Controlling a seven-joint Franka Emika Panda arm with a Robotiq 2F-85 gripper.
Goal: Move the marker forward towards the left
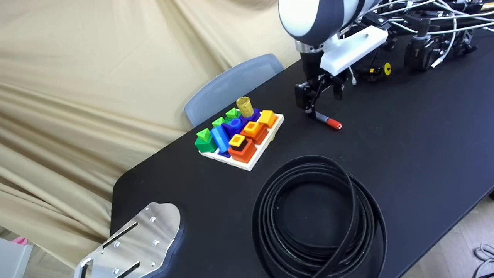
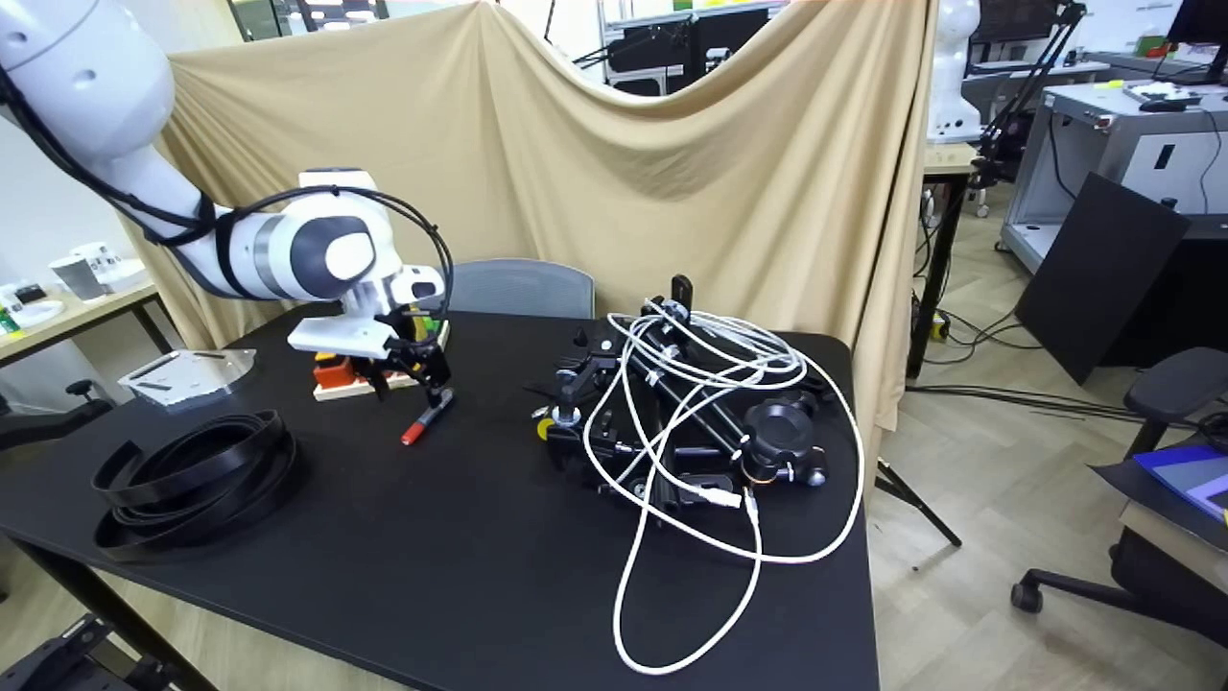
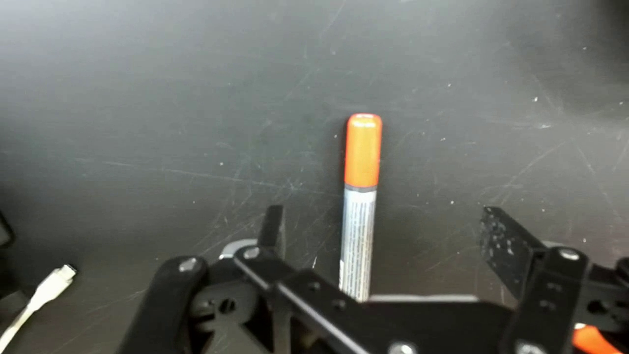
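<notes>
A marker with a red-orange cap and grey-white barrel lies on the black table. It shows in both exterior views point(image 1: 328, 121) point(image 2: 426, 419) and in the wrist view point(image 3: 360, 206). In the wrist view its cap points up the picture, and the gripper's body hides its far end. My gripper point(image 3: 382, 221) is open with nothing held. The marker lies between the two fingers in that view, nearer the left finger and apart from both. The gripper also shows above the marker's barrel end in both exterior views point(image 1: 321, 96) point(image 2: 408, 374).
A shape-sorter board point(image 1: 250, 165) with coloured blocks stands beside the gripper. A coiled black strap point(image 1: 266, 216) and a metal plate point(image 1: 154, 227) lie on the table point(image 2: 460, 566). Black camera mounts with white cables point(image 2: 672, 413) lie on the other side. A chair point(image 2: 523, 288) stands behind.
</notes>
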